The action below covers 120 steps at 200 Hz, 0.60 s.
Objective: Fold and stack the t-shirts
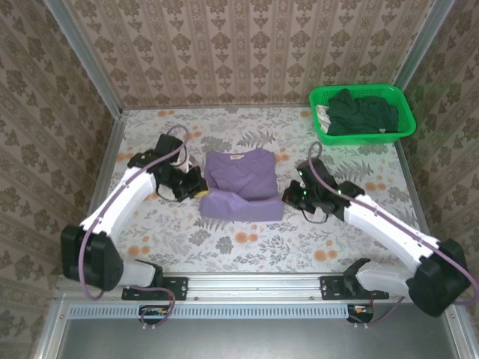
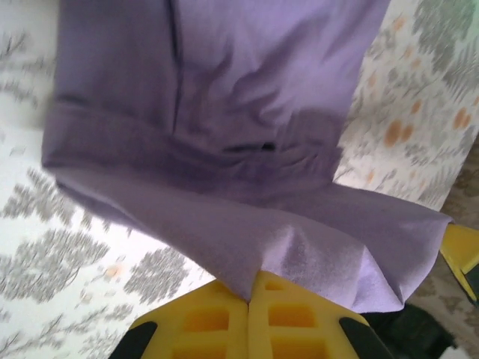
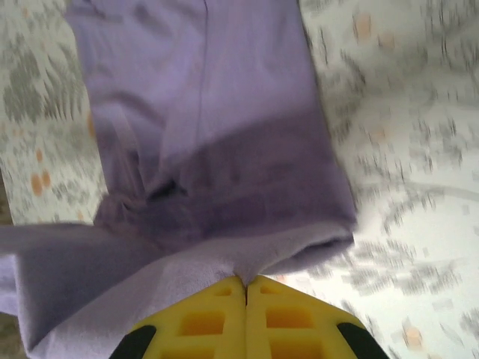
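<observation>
Both jaws clamped, lavender t-shirt [image 1: 239, 176] edge pinched

From my screens the left arm [image 1: 112, 206] and right arm [image 1: 389, 224] look alike: white shells between chunky black joints, ending in black bases. A thin purple cable [image 1: 179, 131] runs along each arm. Small green lights [image 1: 301, 171] glow near the right wrist. The left pincer [image 2: 249, 288] and right pincer [image 3: 245, 284] have bright yellow fingers [image 2: 206, 320] moulded with square recesses, with black patches at the outer edges.

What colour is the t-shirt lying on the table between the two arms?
The t-shirt is lavender-purple; the left wrist view shows it best.
</observation>
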Tool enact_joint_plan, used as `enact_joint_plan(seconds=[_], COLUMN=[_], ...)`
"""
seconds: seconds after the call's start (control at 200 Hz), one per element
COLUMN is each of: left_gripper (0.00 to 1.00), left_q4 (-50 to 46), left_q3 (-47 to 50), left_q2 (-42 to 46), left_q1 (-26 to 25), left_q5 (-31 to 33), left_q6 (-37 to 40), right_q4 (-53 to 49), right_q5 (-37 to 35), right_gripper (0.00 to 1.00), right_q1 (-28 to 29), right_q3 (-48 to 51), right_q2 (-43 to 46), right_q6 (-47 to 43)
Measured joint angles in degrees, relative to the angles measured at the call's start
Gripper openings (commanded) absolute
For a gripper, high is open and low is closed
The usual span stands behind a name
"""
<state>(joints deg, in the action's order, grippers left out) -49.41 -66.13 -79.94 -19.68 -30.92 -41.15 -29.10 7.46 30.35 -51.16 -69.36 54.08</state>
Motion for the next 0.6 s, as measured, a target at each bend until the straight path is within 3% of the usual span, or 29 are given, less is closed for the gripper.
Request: enact_joint_plan(seconds=[0.4, 0.455, 0.52, 0.55, 0.6], left_gripper=[0.00, 0.10, 0.16, 0.22, 0.42], left_q4=[3.9, 4.1, 4.1, 4.1, 4.5], left_q3=[-23.5, -27.5, -32.7, -35.8, -41.0], left_q2=[-26.9, -31.4, -36.9, -40.0, -45.1], left_q1=[7.6, 8.2, 8.8, 9.2, 9.8], left_q5=[-3.4, -3.6, -3.8, -3.8, -3.8], left_q6=[-0.2, -0.3, -1.0, -1.6, -2.6], right_q4=[0.0, -0.3, -0.9, -1.4, -2.3], right_q5=[0.7, 0.8, 1.1, 1.4, 2.3], right_gripper=[0.00, 0.00, 0.00, 0.10, 0.34], right_q1=[-8.0, -9.0, -10.3, -11.0, -12.3], right_q3=[-27.4, -31.9, -37.1, -39.9, -45.6], right_q2=[-31.3, -36.0, -41.2, -43.9, -49.3], right_q6=[-3.9, -4.0, -3.9, -3.6, -2.8])
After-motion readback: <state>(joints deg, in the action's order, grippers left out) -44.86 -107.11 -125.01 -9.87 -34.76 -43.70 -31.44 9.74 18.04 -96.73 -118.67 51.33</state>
